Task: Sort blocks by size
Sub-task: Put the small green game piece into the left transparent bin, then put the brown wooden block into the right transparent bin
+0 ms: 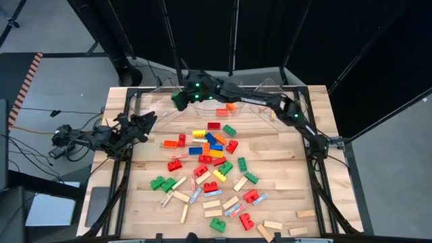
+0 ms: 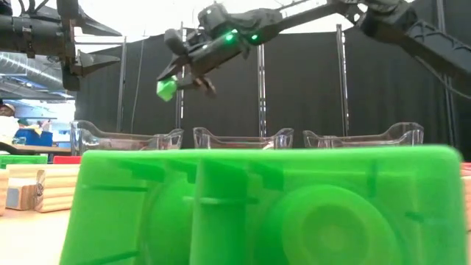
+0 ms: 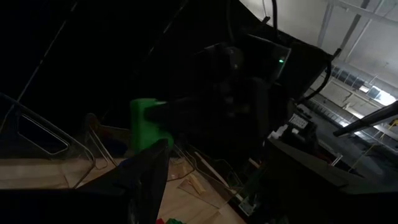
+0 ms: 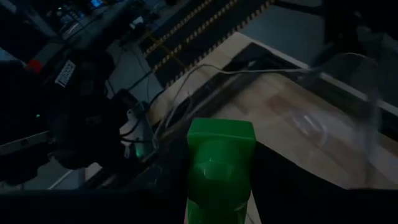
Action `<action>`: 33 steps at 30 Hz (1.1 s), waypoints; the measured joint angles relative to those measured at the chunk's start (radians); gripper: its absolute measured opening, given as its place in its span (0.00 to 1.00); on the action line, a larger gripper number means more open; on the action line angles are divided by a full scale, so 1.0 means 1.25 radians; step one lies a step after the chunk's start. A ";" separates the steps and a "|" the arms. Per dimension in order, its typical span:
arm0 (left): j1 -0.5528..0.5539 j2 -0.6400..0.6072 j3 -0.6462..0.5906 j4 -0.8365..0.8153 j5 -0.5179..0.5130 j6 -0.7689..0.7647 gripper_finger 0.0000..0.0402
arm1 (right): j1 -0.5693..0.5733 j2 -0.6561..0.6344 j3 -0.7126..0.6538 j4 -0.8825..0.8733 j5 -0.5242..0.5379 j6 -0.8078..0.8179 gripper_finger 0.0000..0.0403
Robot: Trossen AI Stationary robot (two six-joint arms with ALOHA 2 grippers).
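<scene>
From above, the right gripper (image 1: 179,98) is stretched across the far side of the bench (image 1: 283,196) to its far-left area, its fingers clamped on a green block (image 1: 177,100) held above a clear bin (image 1: 152,104). The left gripper (image 1: 147,120) waits off the bench's left edge, fingers spread apart and holding nothing. The other blocks (image 1: 212,165) lie scattered over the middle and near part of the bench, some red, blue and yellow ones bunched together and tan wooden bars (image 1: 210,204) nearer the front.

At bench height, the right gripper (image 2: 173,85) hangs in the air with the green block (image 2: 166,89) pinched at its tip, above the leftmost of three clear bins (image 2: 129,138). A large green brick (image 2: 265,206) fills the foreground.

The left wrist camera shows the green block (image 3: 146,123) gripped by the other arm.

The right wrist camera shows the green block (image 4: 219,165) between its own fingers, over the bin's clear wall (image 4: 323,81).
</scene>
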 joint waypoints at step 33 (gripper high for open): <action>-0.001 0.000 0.000 -0.001 0.007 -0.013 0.67 | 0.059 -0.102 0.097 -0.459 0.027 -0.437 0.43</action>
